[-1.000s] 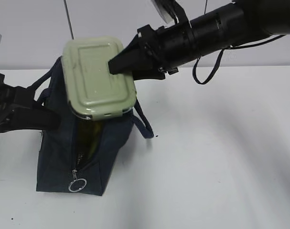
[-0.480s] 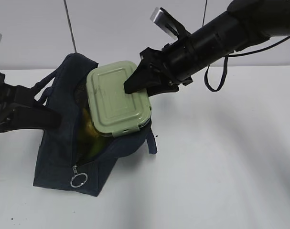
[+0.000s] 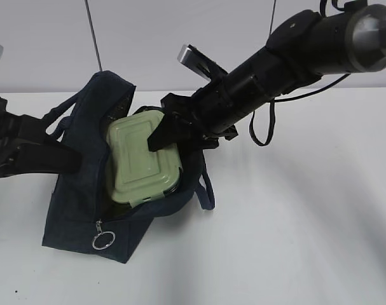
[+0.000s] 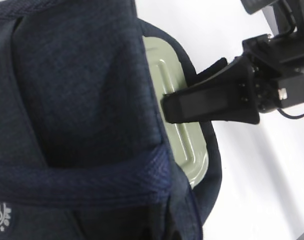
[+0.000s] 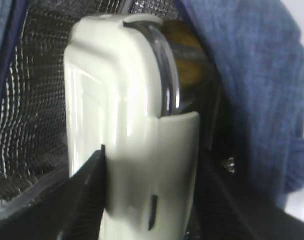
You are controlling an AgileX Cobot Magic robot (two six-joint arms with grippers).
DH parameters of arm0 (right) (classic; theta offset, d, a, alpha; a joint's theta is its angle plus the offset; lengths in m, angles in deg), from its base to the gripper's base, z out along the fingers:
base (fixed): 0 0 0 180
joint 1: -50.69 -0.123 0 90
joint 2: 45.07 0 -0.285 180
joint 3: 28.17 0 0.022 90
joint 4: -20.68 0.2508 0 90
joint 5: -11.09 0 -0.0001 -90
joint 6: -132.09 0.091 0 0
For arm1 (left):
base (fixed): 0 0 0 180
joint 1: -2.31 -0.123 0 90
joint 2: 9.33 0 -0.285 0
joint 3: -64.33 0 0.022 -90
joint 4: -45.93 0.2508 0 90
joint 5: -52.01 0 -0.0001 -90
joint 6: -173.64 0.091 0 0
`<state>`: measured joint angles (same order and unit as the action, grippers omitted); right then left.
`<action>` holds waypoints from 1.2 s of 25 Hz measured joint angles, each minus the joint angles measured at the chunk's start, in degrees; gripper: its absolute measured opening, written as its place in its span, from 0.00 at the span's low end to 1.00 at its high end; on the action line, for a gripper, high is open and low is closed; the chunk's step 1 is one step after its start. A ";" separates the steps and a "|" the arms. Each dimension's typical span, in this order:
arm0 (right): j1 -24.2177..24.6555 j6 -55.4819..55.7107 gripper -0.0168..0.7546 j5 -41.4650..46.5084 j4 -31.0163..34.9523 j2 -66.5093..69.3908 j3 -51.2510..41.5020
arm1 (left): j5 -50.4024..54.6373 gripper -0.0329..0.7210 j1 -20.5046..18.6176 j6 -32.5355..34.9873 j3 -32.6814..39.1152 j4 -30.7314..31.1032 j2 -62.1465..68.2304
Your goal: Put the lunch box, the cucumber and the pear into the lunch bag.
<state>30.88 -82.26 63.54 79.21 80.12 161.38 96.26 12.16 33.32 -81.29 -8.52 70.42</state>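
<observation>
A: Step? 
B: Right gripper (image 3: pixel 159 136) fingers clamp pale sage-green lunch box (image 3: pixel 142 166), half inside open navy fabric lunch bag (image 3: pixel 78 210).
A: Left?
B: Can't tell; prob. holding bag.
A: Next?
B: Lower, release.

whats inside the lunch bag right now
The lunch box, held by the right gripper, sits partly in the lunch bag, foil lining visible. An orange-brown shape shows behind it; anything beneath is covered.

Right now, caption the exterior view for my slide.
Right gripper lowers the pale sage-green lunch box into the open dark navy fabric lunch bag, steadied by the left gripper.
</observation>
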 joint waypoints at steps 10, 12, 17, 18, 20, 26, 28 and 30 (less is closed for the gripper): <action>-2.02 -0.28 0.52 -5.63 8.13 1.67 0.75 | 0.22 0.02 0.00 0.04 0.00 0.00 0.00; -2.68 -0.63 0.52 -5.71 8.65 2.58 1.88 | 0.27 0.02 0.00 0.04 0.00 0.00 0.00; -5.65 -1.22 0.52 -7.85 8.97 4.08 3.82 | 0.27 0.02 0.00 0.04 0.00 0.05 0.00; -6.12 -1.77 0.52 -8.42 8.97 4.18 3.96 | 0.27 0.02 0.00 0.04 0.00 0.05 0.00; -6.75 -2.79 0.55 -8.71 8.97 4.18 4.24 | 0.39 0.02 0.00 0.04 0.00 0.05 0.00; -6.78 -3.30 0.75 -8.47 10.67 4.18 4.75 | 0.55 0.02 0.00 0.04 0.05 0.79 0.00; -6.78 -3.42 0.77 -7.75 10.79 4.18 5.42 | 0.50 0.02 0.00 0.04 0.05 0.86 0.07; -6.66 -3.42 0.77 -6.57 10.26 4.18 6.58 | 0.65 0.02 0.00 0.04 0.05 0.86 0.07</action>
<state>24.21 -85.68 56.97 89.47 84.31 167.96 96.91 12.16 33.36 -81.24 -7.66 70.49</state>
